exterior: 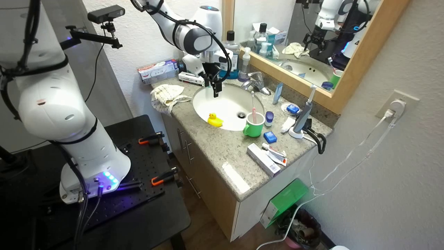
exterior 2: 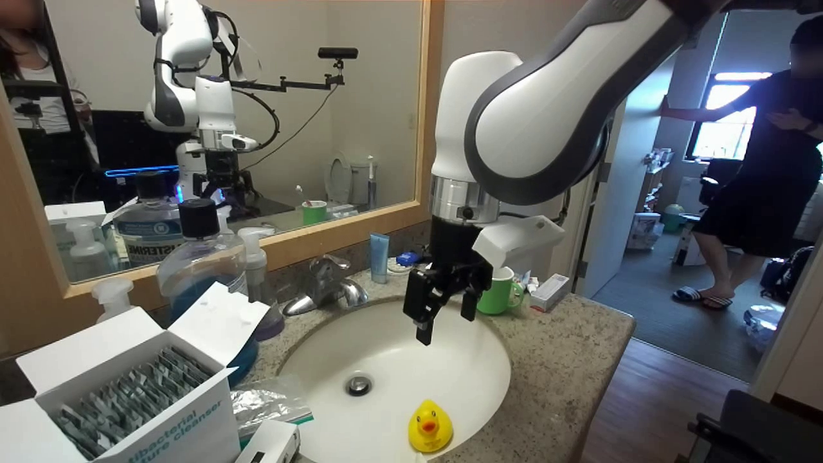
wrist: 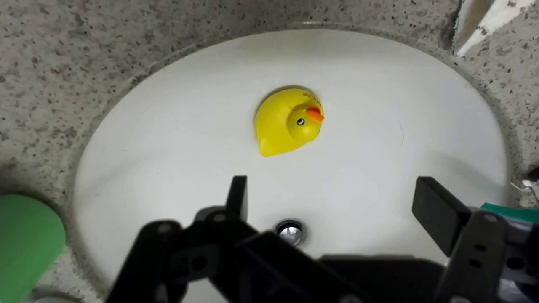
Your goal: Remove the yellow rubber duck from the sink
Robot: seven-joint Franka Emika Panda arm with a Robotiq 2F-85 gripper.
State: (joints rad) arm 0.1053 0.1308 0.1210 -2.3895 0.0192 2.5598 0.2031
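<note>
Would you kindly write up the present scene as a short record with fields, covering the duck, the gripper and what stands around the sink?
target: yellow rubber duck, not held
location: inside the white sink, apart from the drain
arm state: gripper open above the basin, not touching the duck
around the sink: green mug holding a toothbrush; chrome faucet; light cloth
status: duck not yet removed

Pale wall, wood-framed mirror, bright window beyond door.
</note>
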